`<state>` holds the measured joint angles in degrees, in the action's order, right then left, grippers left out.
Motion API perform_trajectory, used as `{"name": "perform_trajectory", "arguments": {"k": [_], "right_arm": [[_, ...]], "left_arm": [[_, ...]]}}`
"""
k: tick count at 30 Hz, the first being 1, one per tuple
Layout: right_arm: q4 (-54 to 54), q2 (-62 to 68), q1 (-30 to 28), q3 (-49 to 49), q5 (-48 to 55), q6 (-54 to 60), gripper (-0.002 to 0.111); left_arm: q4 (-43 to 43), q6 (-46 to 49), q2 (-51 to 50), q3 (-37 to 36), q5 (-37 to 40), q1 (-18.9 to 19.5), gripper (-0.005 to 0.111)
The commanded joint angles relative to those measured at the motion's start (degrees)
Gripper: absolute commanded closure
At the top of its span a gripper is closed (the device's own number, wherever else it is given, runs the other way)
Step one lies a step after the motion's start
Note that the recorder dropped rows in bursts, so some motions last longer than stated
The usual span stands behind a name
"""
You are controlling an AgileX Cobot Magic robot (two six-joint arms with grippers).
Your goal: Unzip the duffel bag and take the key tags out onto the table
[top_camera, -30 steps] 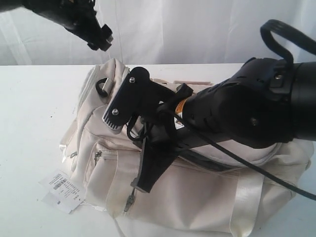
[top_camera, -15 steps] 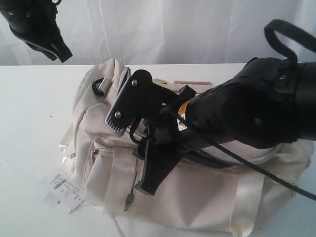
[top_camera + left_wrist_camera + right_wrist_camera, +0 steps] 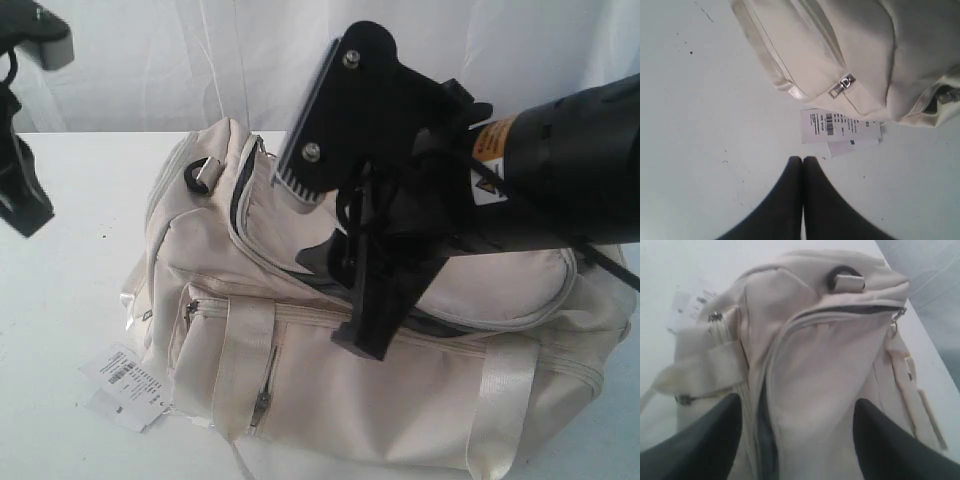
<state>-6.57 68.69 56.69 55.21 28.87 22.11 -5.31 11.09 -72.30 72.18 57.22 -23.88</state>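
Observation:
The cream duffel bag (image 3: 400,400) lies on the white table (image 3: 70,300). Its top zipper is partly undone, and a dark gap (image 3: 237,195) curves along the flap's edge. My right gripper (image 3: 330,268) hangs open above that flap; in the right wrist view the right gripper (image 3: 797,405) straddles the bag (image 3: 825,365) with nothing between its fingers. My left gripper (image 3: 28,215) is at the far left, off the bag. In the left wrist view the left gripper (image 3: 803,159) is shut and empty over the table (image 3: 700,125). The key tags are hidden.
A white barcode label (image 3: 125,385) lies on the table by the bag's near left corner, just ahead of the left gripper's tips as the label (image 3: 840,125) shows there. A black D-ring (image 3: 200,172) sits at the bag's left end. A white curtain backs the table.
My right gripper has lifted up off the bag's front and moved right, now open. My left gripper has swung from above the bag's left end down to the far left.

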Motion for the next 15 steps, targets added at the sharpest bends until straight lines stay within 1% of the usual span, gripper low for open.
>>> {"name": "perform_trajectory", "arguments": {"k": [1,4,5,6,7,10,11,12,15], "right_arm": [[-10.29,-0.31,0.17,-0.6,4.29,-2.95,0.047],[-13.12,1.13,0.17,-0.72,4.55,-7.33,0.047],[-13.12,2.25,0.17,-0.72,5.82,-7.34,0.047],[-13.12,2.76,0.17,-0.72,6.45,-7.34,0.047],[-13.51,3.72,0.17,-0.72,7.47,-7.34,0.047],[-13.88,4.69,0.17,-0.72,8.6,-7.34,0.048],[-14.06,4.68,0.17,-0.72,8.6,-7.34,0.05],[-14.06,4.68,0.17,-0.72,8.6,-7.34,0.052],[-14.06,4.68,0.17,-0.72,11.31,-7.34,0.053]], "left_arm": [[0.98,2.93,3.71,-8.68,-5.76,-0.21,0.107],[0.98,5.86,4.2,-13.58,-10.41,-0.21,0.107],[0.98,5.46,4.2,-15.96,-14.18,-0.21,0.107],[1.09,5.18,4.2,-16.94,-16.05,-0.21,0.107],[2.18,4.72,4.2,-18.41,-19.99,-0.21,0.107],[6.16,3.72,4.2,-20.84,-26.89,-0.21,0.107],[9.67,3.72,4.2,-20.74,-27.16,-0.21,0.107],[11.43,3.87,4.32,-20.74,-27.43,-0.21,0.107],[13.4,3.87,4.32,-20.74,-26.98,-0.21,0.107]]}}
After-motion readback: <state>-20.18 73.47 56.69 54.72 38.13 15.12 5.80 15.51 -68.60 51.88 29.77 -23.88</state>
